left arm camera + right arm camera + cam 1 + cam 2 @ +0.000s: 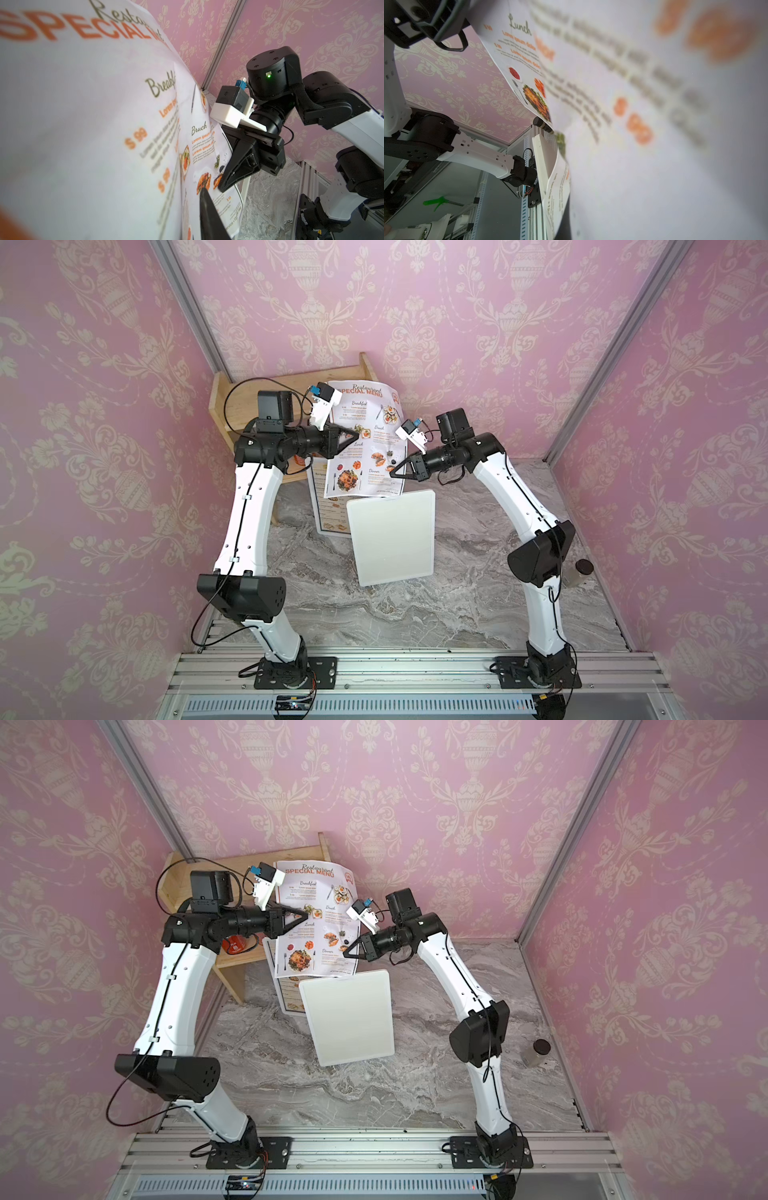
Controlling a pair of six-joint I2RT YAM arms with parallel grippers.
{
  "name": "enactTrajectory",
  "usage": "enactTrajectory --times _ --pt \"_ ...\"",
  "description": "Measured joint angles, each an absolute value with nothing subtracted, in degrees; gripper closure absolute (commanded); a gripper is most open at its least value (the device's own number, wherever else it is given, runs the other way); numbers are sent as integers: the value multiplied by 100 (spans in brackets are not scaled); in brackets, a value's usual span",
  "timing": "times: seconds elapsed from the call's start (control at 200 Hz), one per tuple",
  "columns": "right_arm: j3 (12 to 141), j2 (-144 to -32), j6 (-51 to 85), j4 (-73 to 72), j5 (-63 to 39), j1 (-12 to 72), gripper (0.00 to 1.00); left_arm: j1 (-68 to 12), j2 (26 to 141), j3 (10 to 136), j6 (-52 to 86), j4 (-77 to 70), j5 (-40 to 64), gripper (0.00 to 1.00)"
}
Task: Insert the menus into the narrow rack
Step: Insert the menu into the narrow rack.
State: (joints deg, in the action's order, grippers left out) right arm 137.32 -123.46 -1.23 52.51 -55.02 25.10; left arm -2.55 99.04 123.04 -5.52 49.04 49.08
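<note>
Special menu [365,439] [316,919]: the pale sheet with the orange heading is held off the counter [457,605] between the two arms, printed side toward the top cameras; it bows along its length, and in both top views its upper edge overlaps the right end of the rack. I cannot tell whether paper and wood touch
Left end effector [355,434] [305,912]: part open around the special menu at its left edge, level with the "Lunch" heading; in the left wrist view one finger [207,212] lies across the printed face, the other is hidden behind the paper
Right end effector [392,475] [345,955] [221,188]: pressed together on the sheet's right edge, low down beside "Dinner"
Second menu [328,510] [286,990]: a dark-bordered sheet standing tilted on the counter below the held one, its near side covered by the white board
White board [390,537] [349,1017]: standing tilted mid-counter; the held sheet's lower edge hangs just over its far edge
Rack [332,373] [299,855]: pale wood, back left corner, against the wall
Jar [582,572] [538,1052]: dark-lidded, at the counter's right edge, well apart from the menus
</note>
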Motion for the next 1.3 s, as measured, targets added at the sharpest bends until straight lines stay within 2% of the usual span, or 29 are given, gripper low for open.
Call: enactTrajectory --times 0.6,0.74,0.886,1.066,1.301 --pt "13590 -12296 -148 5312 -5509 2451 100 -287 9911 12403 -502 4895 4823 80" --pt "13539 -12274 -150 5312 -5553 2414 100 -362 9911 12488 -429 4869 4825 85" --pt "13509 -12272 -154 5315 -5621 2359 100 -427 9911 12512 -303 4753 4825 95" --pt "13461 -12221 -213 5369 -5728 2322 100 -427 9911 12514 -285 4742 4825 100" --pt "13388 -12088 -351 5468 -5835 2303 100 -427 10029 12663 -257 4740 4825 100"
